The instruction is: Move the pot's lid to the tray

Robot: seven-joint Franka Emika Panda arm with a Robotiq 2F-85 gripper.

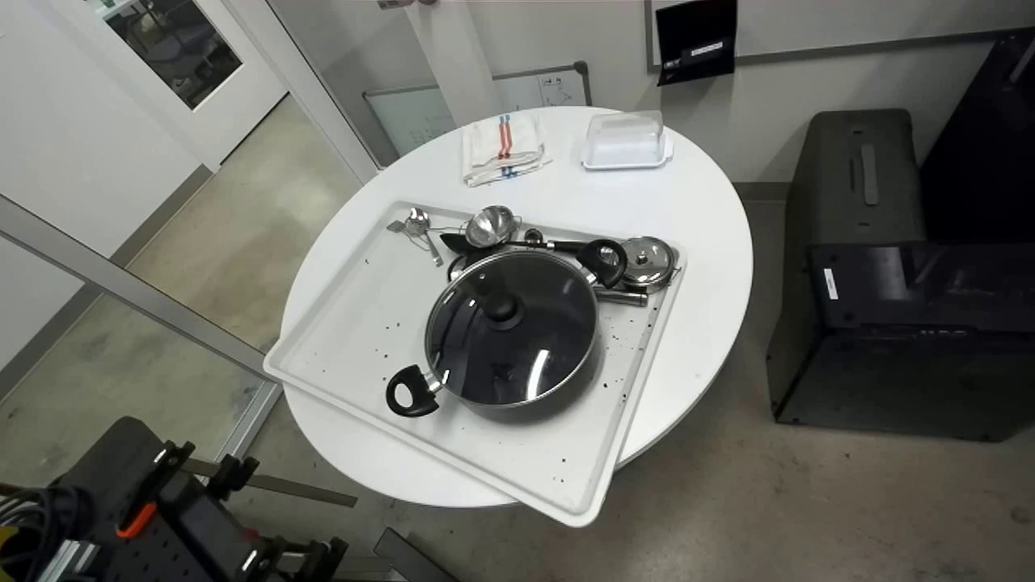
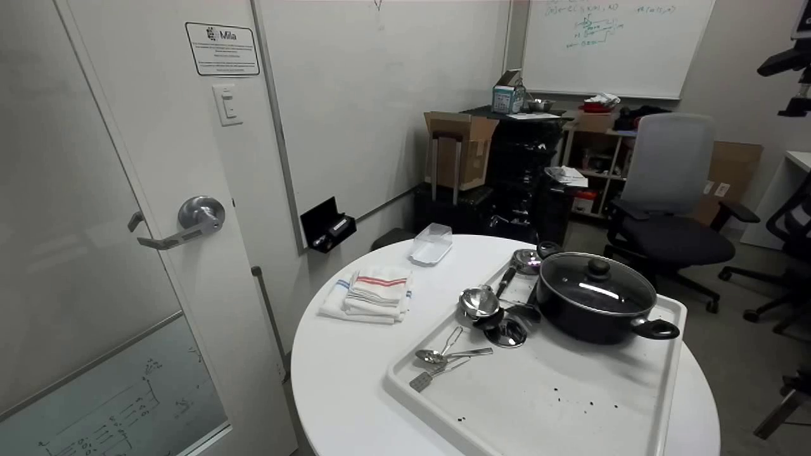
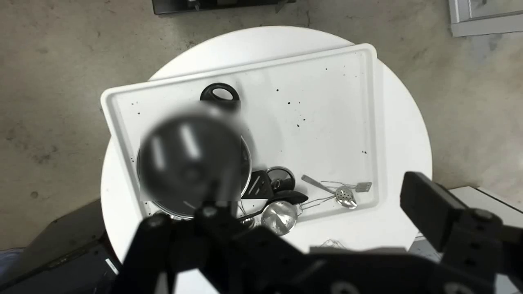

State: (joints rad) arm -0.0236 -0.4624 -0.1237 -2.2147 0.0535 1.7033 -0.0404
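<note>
Seen in an exterior view, the round clear glass lid sits on the round shallow black pot, inside the large white rectangular tray, one corner of which juts past the near edge of the round white worktop. The black gripper stands wide, holding nothing. The step in hand is probably taking the lid's dark knob: come down centred, pinch squarely, raise the glass level until it clears the pot, then lower it flat on bare tray towards the worktop's left edge there, short of the small silver utensils. Dark glass hides whether the pot holds anything. Nearer the worktop's far edge, the tray carries a silver strainer and a lidded silver vessel, its contents hidden.
</note>
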